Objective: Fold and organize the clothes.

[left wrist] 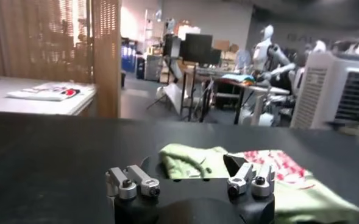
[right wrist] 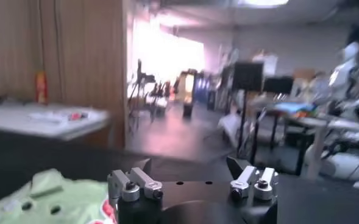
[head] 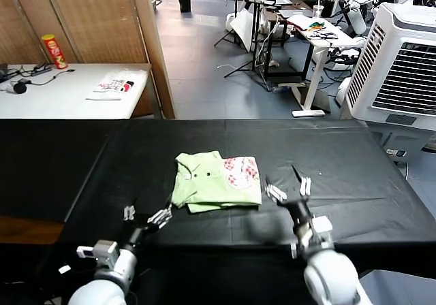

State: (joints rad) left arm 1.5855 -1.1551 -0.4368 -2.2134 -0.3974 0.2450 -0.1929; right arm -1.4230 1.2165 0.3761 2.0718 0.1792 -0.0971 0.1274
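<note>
Hovering well above the near edge of the black-draped counter [head: 82, 175], the left gripper [head: 148, 216] holds its fingers [left wrist: 133, 181] wide apart with nothing between them, just short of the shirt's near left corner. That placement looks deliberate: it sits clear of the cloth so nothing drags, yet close enough to reach in again if an edge needs tidying. The right gripper [head: 287, 187] mirrors it on the other side, fingers [right wrist: 252, 181] likewise spread and empty, standing just beside the shirt's right edge rather than over it. Neither touches the fabric.

Between and a little beyond them lies the lime-green shirt [head: 216, 181], near the middle of the counter. It is already gathered into a compact, roughly rectangular packet, with the collar and small dark buttons showing to the left and the red-and-white patch [head: 240, 170] turned up on the right. The near edge looks slightly uneven, one layer peeking out beneath another, so I judge the folding essentially done and the remaining work to be squaring or shifting the bundle.

Farther off, beyond the counter, a white table [head: 41, 101] carries a red can [head: 54, 51] and some papers, and a large white cooler unit [head: 402, 67] stands at the right.
</note>
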